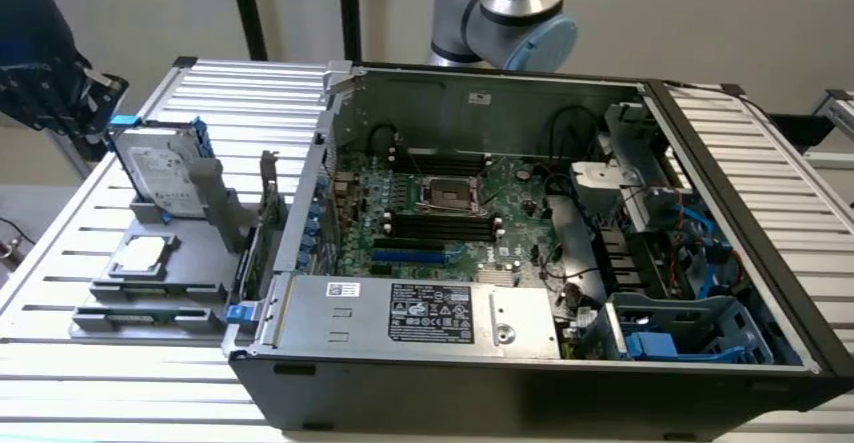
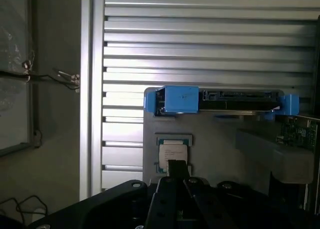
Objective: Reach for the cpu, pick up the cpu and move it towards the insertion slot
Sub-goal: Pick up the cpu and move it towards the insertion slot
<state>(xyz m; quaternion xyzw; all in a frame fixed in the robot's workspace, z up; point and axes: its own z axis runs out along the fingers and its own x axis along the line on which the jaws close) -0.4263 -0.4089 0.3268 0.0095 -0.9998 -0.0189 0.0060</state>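
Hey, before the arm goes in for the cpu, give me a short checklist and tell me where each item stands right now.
1. The cpu lies flat in the grey holder with nothing on top of it: ok.
2. The gripper is lined up with the cpu, which sits just beyond its tip in the wrist view: ok.
3. Gripper height above the cpu: still well clear of it.
4. The hard drive stands apart from the cpu and does not lean over it: ok.
5. The insertion slot is uncovered inside the open case: ok.
6. The slot's metal frame is unlatched to take the chip: cannot tell.
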